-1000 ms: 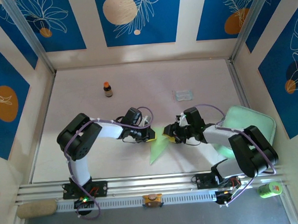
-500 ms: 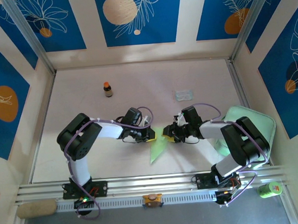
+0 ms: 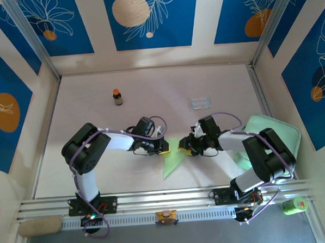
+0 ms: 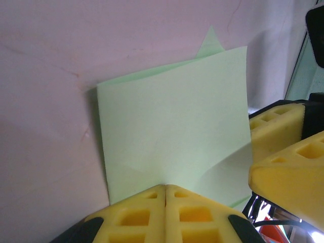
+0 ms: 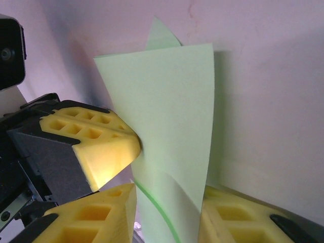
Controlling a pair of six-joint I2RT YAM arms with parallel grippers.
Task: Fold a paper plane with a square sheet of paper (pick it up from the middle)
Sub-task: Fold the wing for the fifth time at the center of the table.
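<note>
The pale green sheet of paper [image 3: 172,161] is folded over and stands on edge between the two grippers, in front of the arm bases. My left gripper [image 3: 163,149] is shut on its edge; the yellow pads [image 4: 165,186] meet on the paper [image 4: 172,131]. My right gripper [image 3: 184,146] faces it from the right. Its jaws [image 5: 167,196] stand apart with the paper [image 5: 172,116] passing between them, close to the right finger [image 5: 233,217] and clear of the left finger [image 5: 101,215]. A pointed tip of the paper [image 5: 161,36] shows behind the folded edge.
A small brown bottle with an orange cap [image 3: 117,96] stands at the back left. A clear plastic packet [image 3: 199,102] lies at the back right. A mint green tray [image 3: 275,134] sits by the right wall. Blue patterned walls close in three sides.
The right gripper's jaws have narrowed around the paper and the right arm's elbow has swung to the left. The left arm and the paper have stayed put.
</note>
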